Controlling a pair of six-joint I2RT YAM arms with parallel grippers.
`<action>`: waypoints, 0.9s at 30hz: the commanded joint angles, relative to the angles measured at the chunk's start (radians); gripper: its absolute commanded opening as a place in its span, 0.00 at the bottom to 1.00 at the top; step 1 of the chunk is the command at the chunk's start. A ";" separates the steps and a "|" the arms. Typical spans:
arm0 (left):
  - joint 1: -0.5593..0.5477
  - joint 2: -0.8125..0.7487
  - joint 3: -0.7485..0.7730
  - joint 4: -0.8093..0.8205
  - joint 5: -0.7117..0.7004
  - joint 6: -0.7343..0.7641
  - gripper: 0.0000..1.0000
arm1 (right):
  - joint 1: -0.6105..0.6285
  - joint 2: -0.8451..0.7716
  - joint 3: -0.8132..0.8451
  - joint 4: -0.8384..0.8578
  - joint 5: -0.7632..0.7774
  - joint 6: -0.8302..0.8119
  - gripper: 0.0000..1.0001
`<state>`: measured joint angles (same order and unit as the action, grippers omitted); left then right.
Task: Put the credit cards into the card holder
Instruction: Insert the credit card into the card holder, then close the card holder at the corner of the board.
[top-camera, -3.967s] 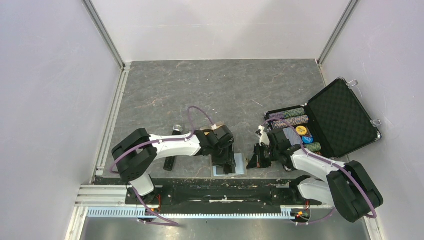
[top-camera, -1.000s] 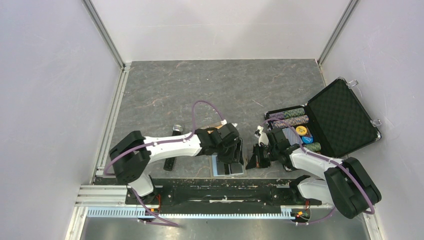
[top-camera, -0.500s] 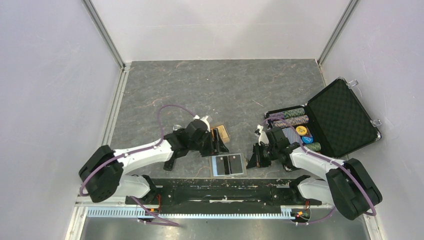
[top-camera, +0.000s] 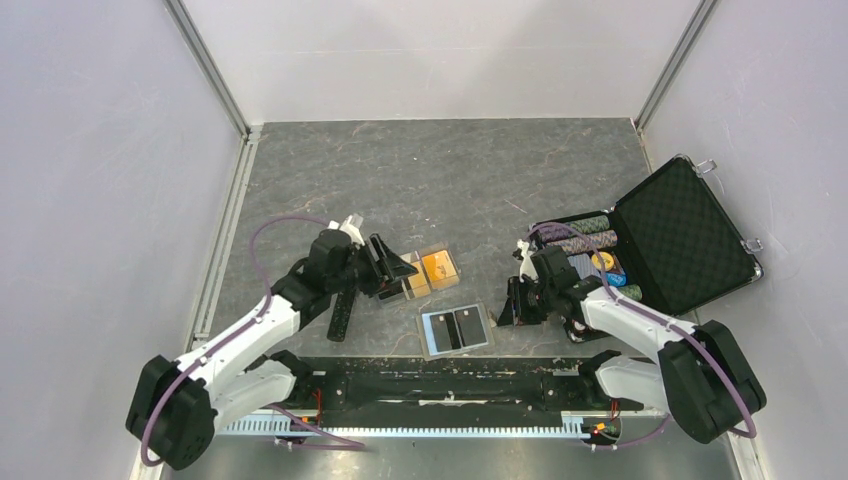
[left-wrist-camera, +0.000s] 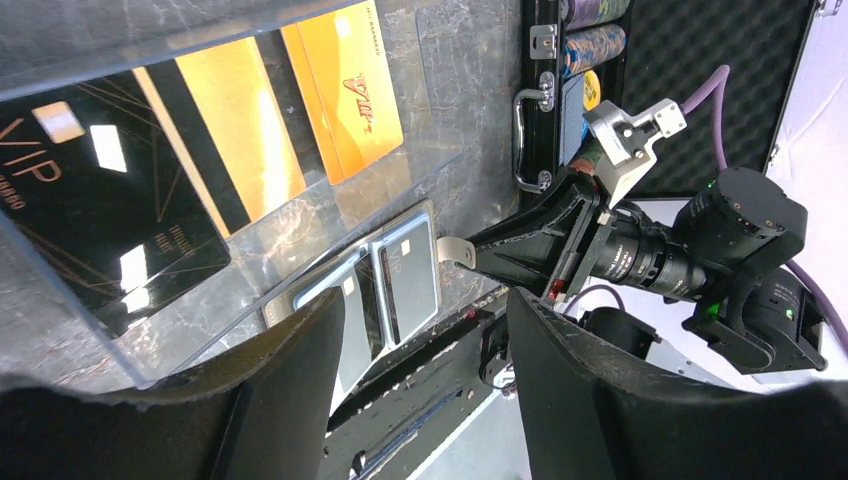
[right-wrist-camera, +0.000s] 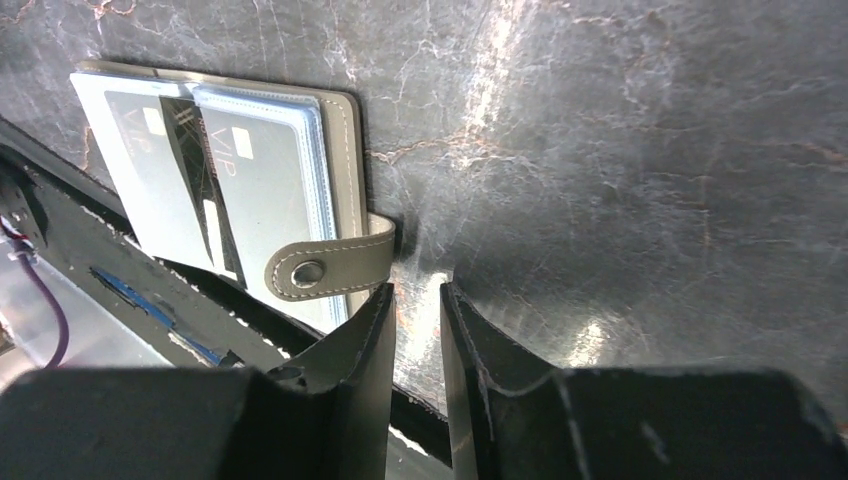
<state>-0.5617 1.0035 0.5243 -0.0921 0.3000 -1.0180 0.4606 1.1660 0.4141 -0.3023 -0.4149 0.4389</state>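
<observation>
The left end effector (top-camera: 390, 268) hovers released beside 3 credit cards (top-camera: 432, 270) in a clear case (left-wrist-camera: 440, 120), the card holder (top-camera: 455, 328) lies open on the surface (top-camera: 450, 180), and the right end effector (right-wrist-camera: 415, 300), slightly parted and empty, sits beside its tab (right-wrist-camera: 325, 268).

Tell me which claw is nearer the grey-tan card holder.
Right. The right claw sits at the tab of the grey-tan folding card holder; the left claw is farther off, by the orange-gold cards.
</observation>
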 joint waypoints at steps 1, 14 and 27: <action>0.050 -0.049 0.002 -0.069 0.051 0.052 0.67 | 0.001 -0.006 0.056 -0.038 0.056 -0.040 0.27; 0.038 -0.061 0.075 -0.274 0.069 0.174 0.63 | 0.001 -0.012 0.089 -0.061 0.052 -0.060 0.52; -0.329 0.085 0.033 -0.153 -0.112 -0.050 0.58 | 0.007 -0.065 0.169 -0.068 0.022 -0.082 0.73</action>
<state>-0.8112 1.0161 0.5579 -0.3138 0.2695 -0.9695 0.4606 1.1351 0.5270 -0.3943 -0.3664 0.3733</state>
